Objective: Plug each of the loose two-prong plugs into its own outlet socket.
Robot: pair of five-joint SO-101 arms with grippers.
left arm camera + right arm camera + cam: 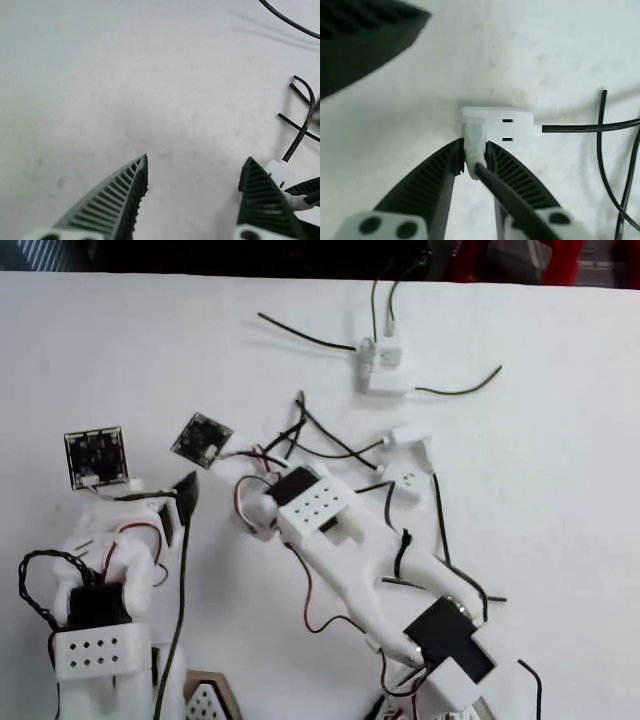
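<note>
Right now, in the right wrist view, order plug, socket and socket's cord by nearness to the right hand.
1. Plug: gripped in the right hand.
2. Socket: against the plug's front.
3. Socket's cord: leaving the socket's far end.

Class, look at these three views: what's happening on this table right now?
The right gripper is shut on a white two-prong plug and holds it against a white outlet socket lying on the table. Whether the prongs are in cannot be told. The left gripper is open nearby, over the table, with nothing between its fingers.
</note>
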